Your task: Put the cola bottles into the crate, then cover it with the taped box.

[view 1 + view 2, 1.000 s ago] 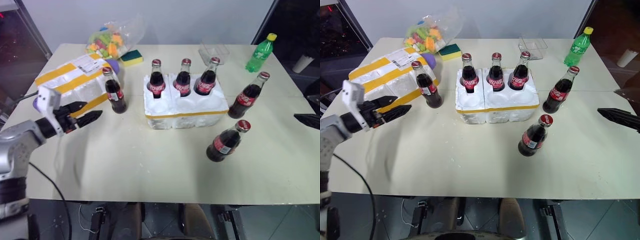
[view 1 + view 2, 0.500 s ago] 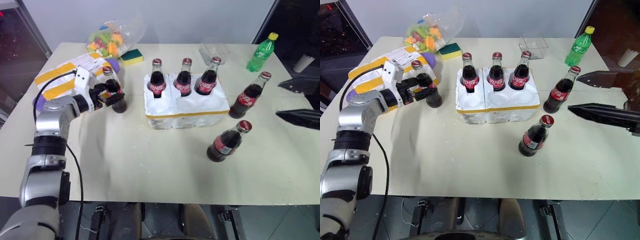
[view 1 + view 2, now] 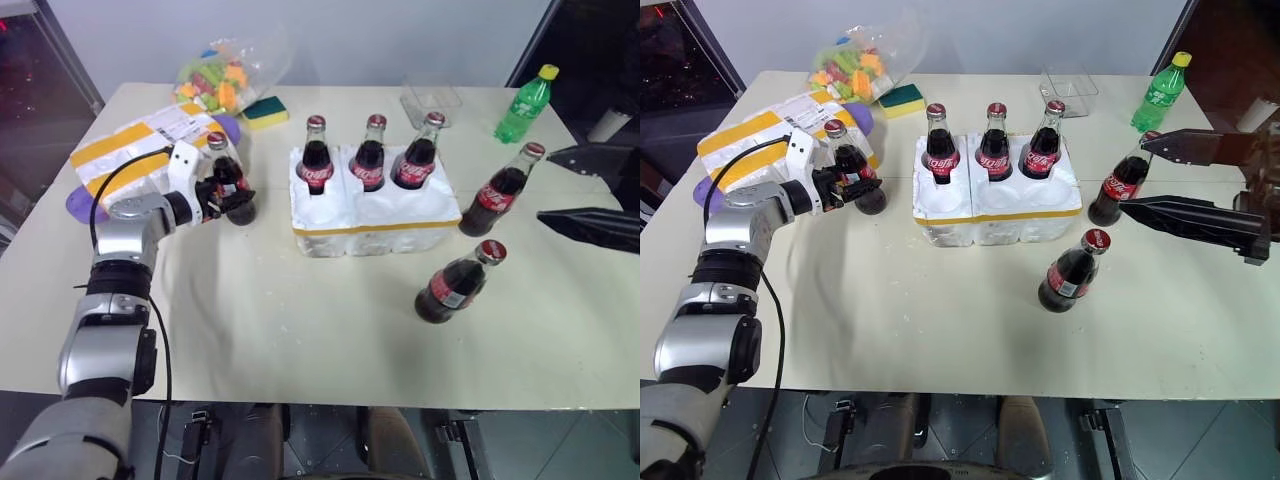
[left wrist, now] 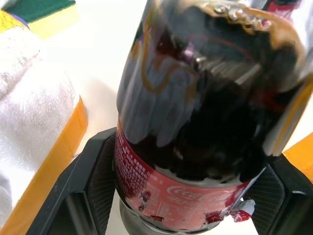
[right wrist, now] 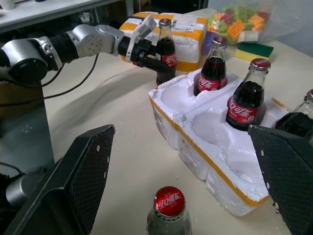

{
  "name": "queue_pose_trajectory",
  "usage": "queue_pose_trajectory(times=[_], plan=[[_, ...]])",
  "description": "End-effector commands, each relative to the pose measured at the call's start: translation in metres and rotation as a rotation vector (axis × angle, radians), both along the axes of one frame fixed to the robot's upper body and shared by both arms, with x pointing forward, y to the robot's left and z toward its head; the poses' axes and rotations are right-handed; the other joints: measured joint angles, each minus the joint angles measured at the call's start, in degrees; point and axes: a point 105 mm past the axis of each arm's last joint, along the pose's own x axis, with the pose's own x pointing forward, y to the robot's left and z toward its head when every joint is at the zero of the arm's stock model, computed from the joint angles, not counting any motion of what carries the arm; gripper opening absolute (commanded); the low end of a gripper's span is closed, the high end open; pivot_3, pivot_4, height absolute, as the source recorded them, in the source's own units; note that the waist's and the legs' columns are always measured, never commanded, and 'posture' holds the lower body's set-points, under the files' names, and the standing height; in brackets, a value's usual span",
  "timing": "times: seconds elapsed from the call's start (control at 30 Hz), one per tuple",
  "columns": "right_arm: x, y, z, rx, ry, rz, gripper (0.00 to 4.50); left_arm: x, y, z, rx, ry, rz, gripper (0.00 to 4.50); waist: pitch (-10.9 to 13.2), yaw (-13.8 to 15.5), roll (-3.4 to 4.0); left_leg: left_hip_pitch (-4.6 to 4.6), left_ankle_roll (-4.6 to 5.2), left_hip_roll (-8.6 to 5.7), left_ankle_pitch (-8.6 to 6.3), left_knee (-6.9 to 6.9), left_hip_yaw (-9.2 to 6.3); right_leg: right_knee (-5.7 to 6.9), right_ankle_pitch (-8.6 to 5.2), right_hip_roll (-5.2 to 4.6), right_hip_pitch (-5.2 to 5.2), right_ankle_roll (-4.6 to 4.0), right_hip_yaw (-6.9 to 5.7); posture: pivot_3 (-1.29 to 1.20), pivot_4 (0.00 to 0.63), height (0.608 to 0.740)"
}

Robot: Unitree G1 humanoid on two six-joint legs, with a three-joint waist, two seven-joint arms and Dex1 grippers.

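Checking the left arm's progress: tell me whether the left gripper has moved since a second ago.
Yes. The left gripper moved away from the table's near-left edge toward the crate, and now brackets the cola bottle beside the taped box.

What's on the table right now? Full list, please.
cola bottles: six, dark with red caps; three in the crate's back wells, one by the taped box between the left fingers, two loose right of the crate
crate: one, white foam, yellow strip, mid-table; front wells empty
taped box: one, white with yellow bands, far left
green bottle: one, yellow cap, far right
clear tub: one, back edge
sponge: one, green and yellow, back
bag of coloured pieces: one, back left
left gripper: around the bottle by the taped box
right gripper: open, near the right-hand bottles
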Motion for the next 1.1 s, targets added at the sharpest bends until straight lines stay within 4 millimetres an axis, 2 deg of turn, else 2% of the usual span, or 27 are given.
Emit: queue_pose_trajectory(times=[0.03, 0.1, 0.17, 0.27, 0.33, 0.5, 0.57, 0.63, 0.77, 0.97, 1.07, 1.1], plan=[[-0.005, 0.001, 0.004, -0.003, -0.032, 0.001, 4.50, -0.031, -0.015, 0.069, -0.081, -0.100, -0.261, 3.13, 0.1, 0.0, -0.12, -0.04, 0.00, 0.00, 0.00, 0.02, -0.02, 0.11, 0.00, 0.00, -0.07, -0.01, 0.00, 0.00, 0.150, 0.739], [-0.005, 0.000, 0.002, -0.002, -0.031, -0.013, 4.50, -0.058, -0.022, 0.086, -0.090, -0.050, -0.434, 3.13, 0.1, -0.1, -0.13, -0.06, 0.00, 0.00, 0.00, 0.01, -0.08, 0.19, -0.01, 0.04, -0.13, -0.02, -0.01, 0.00, 0.150, 0.739], [-0.004, -0.002, 0.001, 0.009, -0.031, -0.029, 4.50, -0.075, -0.031, 0.098, -0.084, -0.029, -0.562, 3.13, 0.1, -0.1, -0.12, -0.03, 0.00, 0.01, 0.00, 0.00, -0.07, 0.19, -0.02, 0.05, -0.11, -0.04, -0.01, 0.00, 0.150, 0.739], [-0.003, -0.004, -0.001, 0.020, -0.031, -0.051, 4.50, -0.076, -0.046, 0.116, -0.110, -0.037, -0.627, 3.13, 0.1, 0.4, -0.12, 0.05, 0.00, 0.00, 0.00, 0.11, -0.08, 0.19, -0.03, 0.04, 0.02, -0.03, -0.01, 0.00, 0.150, 0.739], [-0.002, -0.006, -0.005, 0.025, -0.031, -0.075, 4.50, -0.069, -0.065, 0.125, -0.125, -0.073, -0.658, 3.13, 0.1, 1.2, -0.12, 0.04, -0.01, -0.01, 0.00, 0.19, -0.12, 0.15, -0.04, 0.04, 0.11, -0.03, -0.04, 0.00, 0.150, 0.739], [-0.003, -0.008, -0.007, 0.043, -0.044, -0.118, 4.50, -0.037, -0.106, 0.114, -0.088, -0.121, -0.631, 3.13, 0.1, 1.4, -0.14, 0.03, 0.00, -0.04, 0.01, 0.30, -0.10, 0.08, -0.03, 0.02, 0.20, -0.02, -0.02, 0.00, 0.150, 0.739], [-0.005, -0.009, -0.007, 0.052, -0.046, -0.129, 4.50, -0.031, -0.118, 0.110, -0.104, -0.109, -0.636, 3.13, 0.1, 1.1, -0.15, 0.04, 0.01, -0.04, 0.01, 0.22, -0.11, 0.13, -0.03, 0.03, 0.10, -0.01, -0.03, 0.00, 0.150, 0.739], [-0.005, -0.011, -0.008, 0.056, -0.046, -0.150, 4.50, -0.025, -0.126, 0.097, -0.033, -0.118, -0.636, 3.13, 0.2, 0.7, -0.16, 0.02, 0.02, -0.04, 0.01, 0.11, -0.12, 0.19, -0.03, 0.04, 0.00, -0.02, -0.03, 0.00, 0.150, 0.739], [-0.007, -0.014, -0.013, 0.059, -0.039, -0.183, 4.50, -0.018, -0.131, 0.071, 0.117, -0.132, -0.643, 3.13, 0.2, 0.2, -0.16, 0.01, 0.05, -0.04, 0.00, 0.06, -0.11, 0.17, -0.05, 0.03, -0.02, 0.01, -0.03, 0.00, 0.150, 0.739], [-0.003, -0.021, -0.022, 0.057, -0.036, -0.244, 4.50, -0.019, -0.132, 0.048, 0.239, -0.135, -0.677, 3.13, 0.2, 0.1, -0.18, 0.01, 0.03, -0.04, 0.00, 0.21, -0.11, 0.15, -0.04, 0.03, 0.06, 0.01, -0.01, 0.00, 0.150, 0.739], [0.004, -0.026, -0.029, 0.045, -0.040, -0.288, 4.50, -0.018, -0.136, 0.039, 0.236, -0.115, -0.672, 4.37, 0.2, 0.2, -0.17, 0.02, 0.03, -0.04, 0.00, 0.20, -0.13, 0.18, -0.04, 0.03, 0.06, 0.01, -0.01, 0.00, 0.150, 0.739], [0.006, -0.028, -0.031, 0.042, -0.046, -0.305, 4.50, -0.018, -0.137, 0.036, 0.237, -0.111, -0.672, 4.48, 0.2, 0.2, -0.16, 0.02, 0.03, -0.04, 0.00, 0.20, -0.13, 0.19, -0.04, 0.03, 0.06, 0.01, -0.01, 0.00, 0.150, 0.739]])
